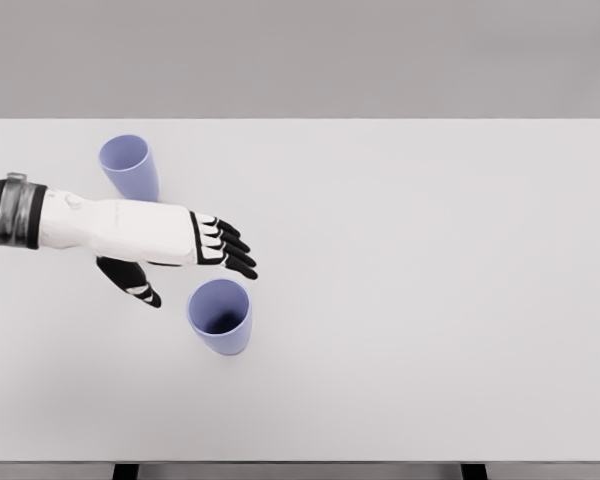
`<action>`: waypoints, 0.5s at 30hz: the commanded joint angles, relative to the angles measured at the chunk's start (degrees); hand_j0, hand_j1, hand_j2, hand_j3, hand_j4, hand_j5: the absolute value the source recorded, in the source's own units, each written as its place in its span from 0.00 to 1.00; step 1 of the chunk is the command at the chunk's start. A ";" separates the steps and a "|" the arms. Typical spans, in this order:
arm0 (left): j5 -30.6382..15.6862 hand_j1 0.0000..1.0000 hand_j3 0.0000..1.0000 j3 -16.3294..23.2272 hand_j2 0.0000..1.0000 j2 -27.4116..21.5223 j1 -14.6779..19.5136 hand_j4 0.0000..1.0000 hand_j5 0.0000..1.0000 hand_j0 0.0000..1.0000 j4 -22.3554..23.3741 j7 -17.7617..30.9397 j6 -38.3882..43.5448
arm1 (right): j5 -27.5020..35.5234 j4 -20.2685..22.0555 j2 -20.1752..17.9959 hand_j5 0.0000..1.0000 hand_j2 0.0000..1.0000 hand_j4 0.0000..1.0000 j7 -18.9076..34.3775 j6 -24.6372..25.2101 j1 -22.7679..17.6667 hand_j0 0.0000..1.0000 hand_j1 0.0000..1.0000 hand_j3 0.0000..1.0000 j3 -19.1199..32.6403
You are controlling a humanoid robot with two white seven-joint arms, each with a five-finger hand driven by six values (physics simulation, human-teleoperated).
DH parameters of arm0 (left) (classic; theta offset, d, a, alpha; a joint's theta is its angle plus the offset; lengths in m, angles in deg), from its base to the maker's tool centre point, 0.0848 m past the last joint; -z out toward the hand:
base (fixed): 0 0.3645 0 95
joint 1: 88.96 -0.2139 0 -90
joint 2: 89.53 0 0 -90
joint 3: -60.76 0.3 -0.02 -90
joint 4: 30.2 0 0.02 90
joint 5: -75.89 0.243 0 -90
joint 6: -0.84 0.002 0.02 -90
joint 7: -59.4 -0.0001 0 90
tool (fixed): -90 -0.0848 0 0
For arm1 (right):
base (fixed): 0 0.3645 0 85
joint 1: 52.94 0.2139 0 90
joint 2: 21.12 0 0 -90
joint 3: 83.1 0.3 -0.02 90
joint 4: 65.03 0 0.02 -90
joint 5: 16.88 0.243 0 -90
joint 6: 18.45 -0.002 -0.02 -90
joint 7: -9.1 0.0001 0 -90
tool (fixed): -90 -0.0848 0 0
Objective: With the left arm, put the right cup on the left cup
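Observation:
Two lavender cups stand upright on the white table (430,250). The left cup (130,166) is at the back left, partly behind my left forearm. The right cup (220,315) is nearer the front, just below and right of my left hand (195,275). That hand comes in from the left edge, its four black fingers (230,250) stretched out above the cup's rim and the thumb (135,282) hanging down to the cup's left. The hand is open and holds nothing; it does not touch the cup.
The table's front edge runs along the bottom of the view, with dark legs showing below it. A grey wall lies behind the table's far edge.

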 commanded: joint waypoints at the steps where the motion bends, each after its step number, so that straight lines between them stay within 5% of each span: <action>1: -0.81 1.00 1.00 0.34 1.00 0.14 0.00 1.00 1.00 1.00 0.00 -0.02 0.15 | -0.05 -0.07 0.00 1.00 1.00 1.00 0.02 0.00 0.00 1.00 1.00 1.00 -0.11; 15: 1.47 1.00 1.00 0.95 1.00 2.51 -0.70 1.00 1.00 1.00 0.53 -0.02 0.15 | 0.04 -0.15 0.00 1.00 1.00 1.00 0.02 0.00 -1.06 1.00 1.00 1.00 0.33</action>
